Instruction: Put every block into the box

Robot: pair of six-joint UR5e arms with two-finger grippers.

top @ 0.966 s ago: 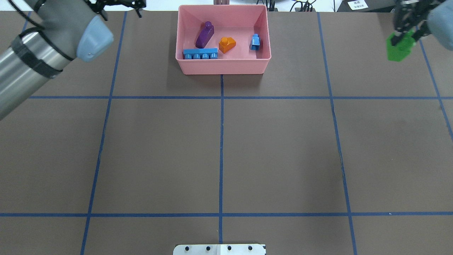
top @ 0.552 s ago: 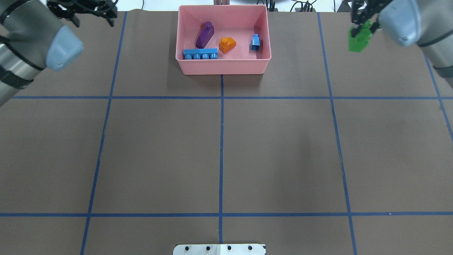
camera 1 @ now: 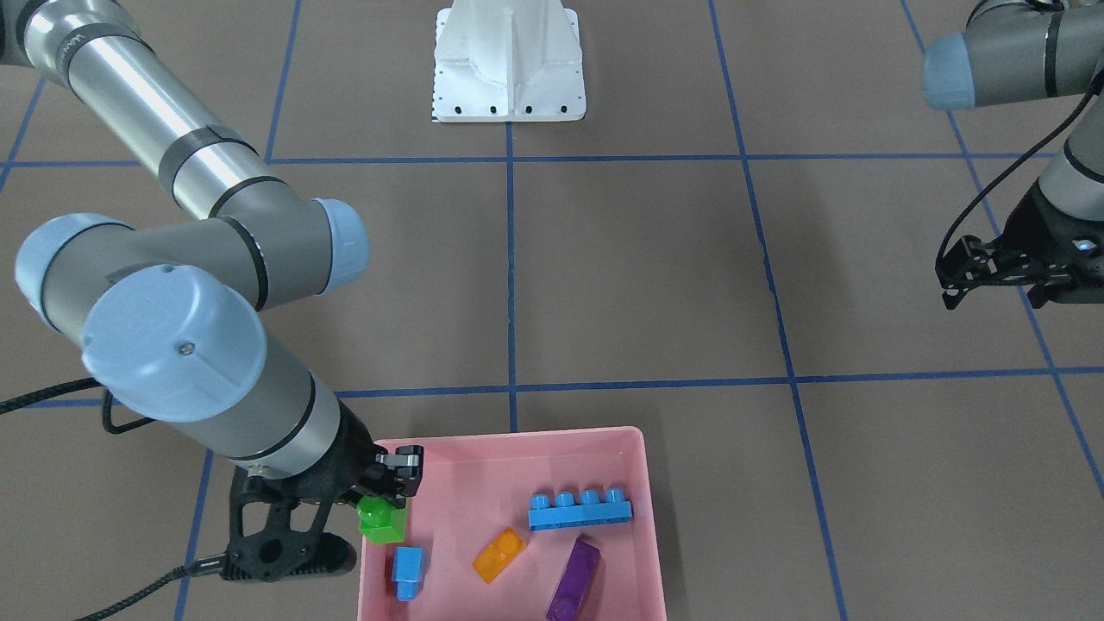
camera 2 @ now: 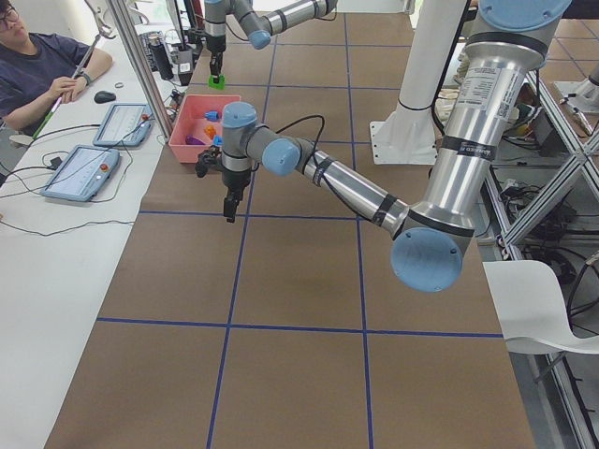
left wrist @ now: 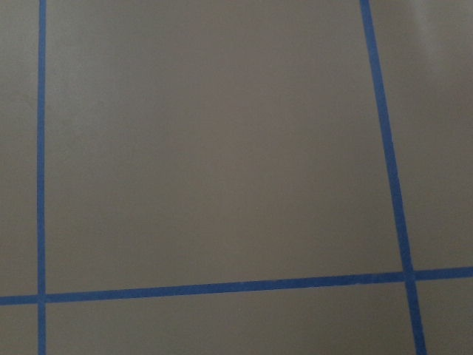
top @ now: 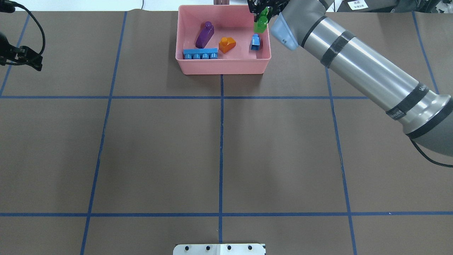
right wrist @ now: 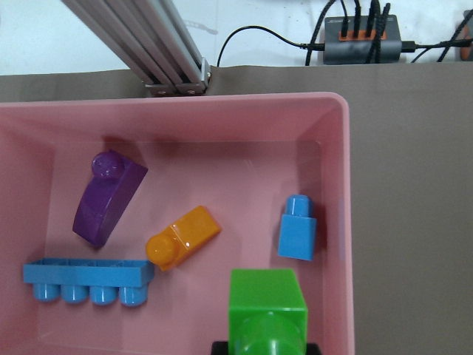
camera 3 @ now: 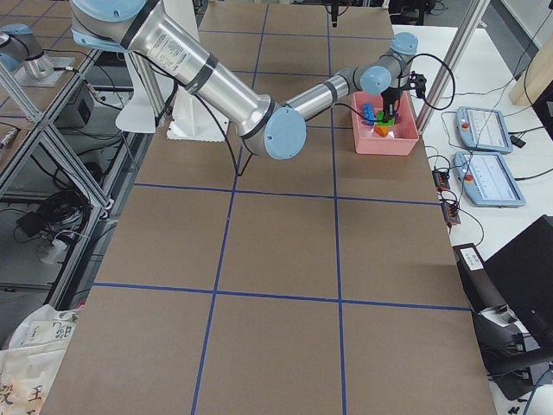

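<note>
The pink box (top: 223, 67) (camera 1: 517, 435) stands at the far middle of the table. Inside it lie a purple block (top: 204, 34), an orange block (top: 227, 44), a small blue block (top: 255, 41) and a long four-stud blue block (top: 200, 54). My right gripper (top: 262, 17) (camera 1: 382, 507) is shut on the green block (top: 261, 24) (camera 1: 380, 522) (right wrist: 267, 309), held just above the box's far right corner, beside the small blue block (right wrist: 298, 228). My left gripper (camera 1: 950, 278) (top: 33, 61) hangs open and holds nothing, far off over the table's left side.
The white robot base (camera 1: 509, 60) (top: 219, 249) sits at the near middle edge. An aluminium post (right wrist: 159, 52) and a power strip (right wrist: 362, 37) stand just behind the box. A seated person (camera 2: 37, 65) and tablets (camera 2: 80, 173) are on a bench beyond the table.
My right arm has swung left with the green block, from the table's far right to over the box. My left arm has pulled away to the left edge.
</note>
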